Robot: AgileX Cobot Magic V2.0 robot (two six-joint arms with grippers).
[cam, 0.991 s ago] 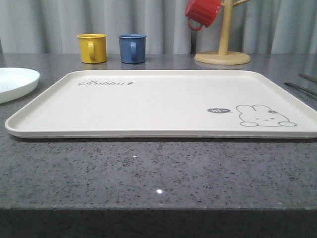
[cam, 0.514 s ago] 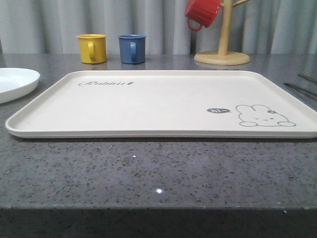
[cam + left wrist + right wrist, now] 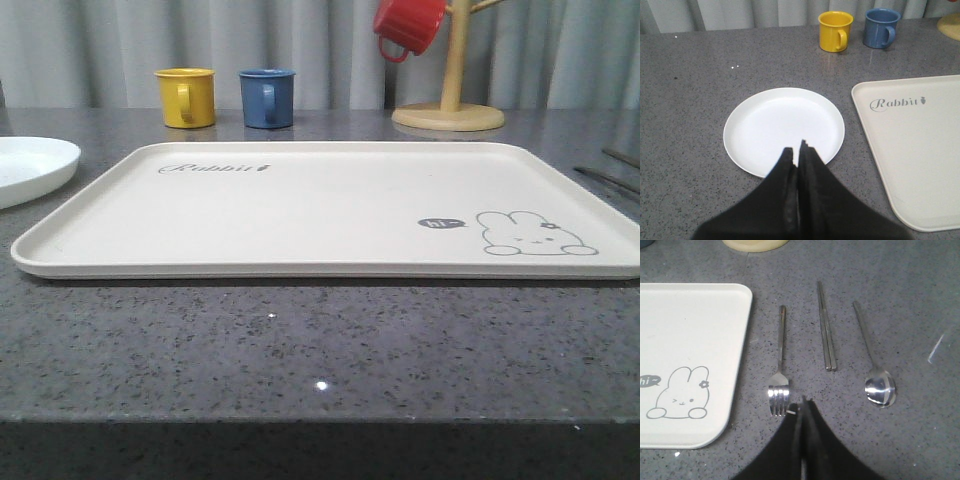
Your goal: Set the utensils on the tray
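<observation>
The cream tray [image 3: 300, 210] lies bare across the middle of the grey table, its corners also seen at the tray [image 3: 920, 150] and the tray [image 3: 685, 340]. A white plate [image 3: 782, 127] rests on the table left of the tray; its rim shows as the plate [image 3: 30, 165]. My left gripper [image 3: 797, 150] hovers shut over the plate's near edge, holding nothing. Right of the tray lie a fork [image 3: 780, 365], a pair of chopsticks [image 3: 826, 327] and a spoon [image 3: 875, 365], side by side. My right gripper [image 3: 802, 405] is shut and empty, held well above the table.
A yellow cup [image 3: 186, 97] and a blue cup [image 3: 267, 97] stand behind the tray. A wooden mug tree [image 3: 450, 100] with a red cup [image 3: 408, 25] hanging on it stands at the back right. Curtains close off the rear.
</observation>
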